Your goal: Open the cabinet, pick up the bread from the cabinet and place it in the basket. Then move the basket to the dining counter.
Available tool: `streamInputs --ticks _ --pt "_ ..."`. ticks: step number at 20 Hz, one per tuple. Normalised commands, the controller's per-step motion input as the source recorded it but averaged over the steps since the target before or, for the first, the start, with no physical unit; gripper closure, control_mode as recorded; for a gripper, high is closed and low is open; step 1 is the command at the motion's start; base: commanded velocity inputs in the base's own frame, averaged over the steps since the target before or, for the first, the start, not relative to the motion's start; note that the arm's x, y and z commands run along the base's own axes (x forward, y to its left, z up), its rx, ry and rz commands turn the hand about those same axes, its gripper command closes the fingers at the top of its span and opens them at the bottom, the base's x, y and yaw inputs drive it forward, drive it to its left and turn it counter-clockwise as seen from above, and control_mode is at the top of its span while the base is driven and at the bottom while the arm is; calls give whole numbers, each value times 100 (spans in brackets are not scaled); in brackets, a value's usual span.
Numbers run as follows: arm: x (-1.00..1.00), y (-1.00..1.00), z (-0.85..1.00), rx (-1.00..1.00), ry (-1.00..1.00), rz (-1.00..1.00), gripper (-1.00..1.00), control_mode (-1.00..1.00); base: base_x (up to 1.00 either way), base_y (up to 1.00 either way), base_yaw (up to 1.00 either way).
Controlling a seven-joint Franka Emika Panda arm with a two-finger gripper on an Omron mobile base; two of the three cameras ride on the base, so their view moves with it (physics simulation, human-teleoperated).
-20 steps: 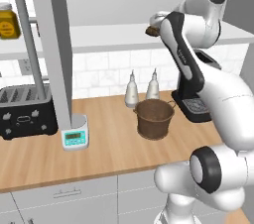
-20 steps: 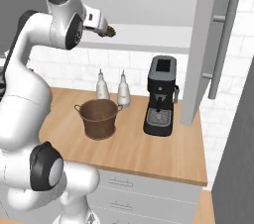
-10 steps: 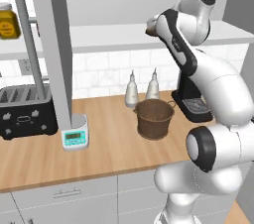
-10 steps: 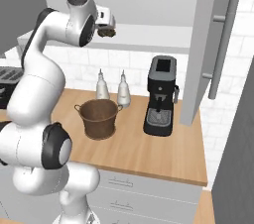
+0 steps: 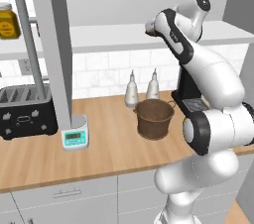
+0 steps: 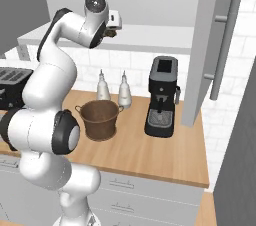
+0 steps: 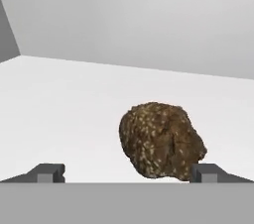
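Comparing the present moment with the pictures taken half a second and one second before, the arm is seen to have reached forward into the open cabinet (image 5: 54,44), and the claw (image 6: 113,28) is now raised at the level of the pale shelf (image 5: 114,35). The basket (image 5: 154,118), the two bottles (image 5: 131,89) and the coffee machine (image 6: 162,97) are unchanged on the wood surface (image 5: 109,143).

In the hand view, the bread (image 7: 161,140) is shown lying on the white shelf floor, just ahead of the claw (image 7: 126,172). The roll is offset toward the fingertip (image 7: 208,171) at the right of that view, which it almost touches or slightly overlaps; the other fingertip (image 7: 47,172) stands well apart from it. The fingers are spread wide and nothing is held between them.

The basket is seen on the surface below the shelf, beside the bottles and left of the coffee machine in the right base view. A toaster (image 5: 25,111) and a small scale (image 5: 75,137) are placed further left.
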Motion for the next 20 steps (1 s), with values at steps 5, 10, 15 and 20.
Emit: streamInputs --ticks 5,10,15,20 --pt "53 0 1 0 0 3 -100 -100 0 0 0" --pt "34 0 0 0 0 1 -100 -100 0 0 0" --pt "21 -4 -2 0 4 0 -100 -100 0 0 0" --pt "6 -5 -7 0 5 0 -100 -100 0 0 0"
